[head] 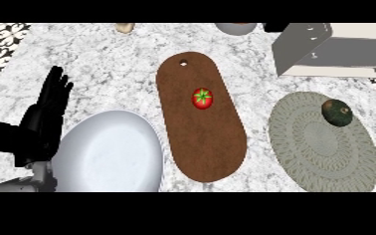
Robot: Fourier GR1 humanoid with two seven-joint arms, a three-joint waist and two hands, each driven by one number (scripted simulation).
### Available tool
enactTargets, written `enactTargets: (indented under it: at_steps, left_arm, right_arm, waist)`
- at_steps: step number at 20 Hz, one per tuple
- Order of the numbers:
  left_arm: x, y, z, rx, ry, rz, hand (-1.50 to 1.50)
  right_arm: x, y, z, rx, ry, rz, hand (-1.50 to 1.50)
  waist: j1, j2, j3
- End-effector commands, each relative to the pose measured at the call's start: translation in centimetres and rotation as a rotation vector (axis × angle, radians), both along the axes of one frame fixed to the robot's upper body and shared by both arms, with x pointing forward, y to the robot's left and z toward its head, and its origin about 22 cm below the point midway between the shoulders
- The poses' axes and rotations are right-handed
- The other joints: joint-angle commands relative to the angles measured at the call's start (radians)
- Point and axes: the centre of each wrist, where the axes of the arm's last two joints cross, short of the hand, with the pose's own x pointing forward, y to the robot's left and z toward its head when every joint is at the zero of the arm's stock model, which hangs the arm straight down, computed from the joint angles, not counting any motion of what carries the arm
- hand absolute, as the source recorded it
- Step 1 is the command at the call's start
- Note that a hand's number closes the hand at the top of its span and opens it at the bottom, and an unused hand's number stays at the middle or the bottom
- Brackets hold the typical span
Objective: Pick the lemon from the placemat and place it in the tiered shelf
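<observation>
The dark round fruit [336, 113] on the placemat [316, 144] looks firm, prone to rolling — I'd cup its sides; left hand [46, 114] spread, resting.

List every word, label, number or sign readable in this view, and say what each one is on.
None: no writing, label, number or sign shows anywhere.
The brown oblong wooden cutting board, the red tomato, the round grey-green woven placemat, the dark round fruit, the white plate and the grey metal tiered shelf are all unmarked.
</observation>
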Motion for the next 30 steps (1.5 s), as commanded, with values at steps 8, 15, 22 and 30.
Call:
enactTargets:
  at_steps: [8,15,22,30]
  left_arm:
    - [2.2,-1.2,-1.8,-0.003,-0.008,-0.031,0.0]
    - [1.3,1.0,-0.8,0.01,-0.001,-0.024,0.0]
    - [0.0,0.2,-0.2,0.016,-0.014,-0.034,0.0]
    - [0.7,-0.6,0.2,0.004,-0.016,-0.039,0.0]
  right_arm:
    - [3.0,-4.9,3.8,0.036,-0.07,-0.116,1.5]
    - [7.2,-4.7,0.7,0.09,-0.11,-0.123,1.5]
    - [12.9,-7.9,-0.9,0.081,-0.165,-0.157,1.5]
    - [16.1,-6.8,-4.7,0.04,-0.159,-0.135,1.5]
  waist:
    - [0.016,0.008,0.001]
    - [0.02,0.007,0.002]
    - [0.038,0.01,0.002]
    - [0.048,0.015,0.003]
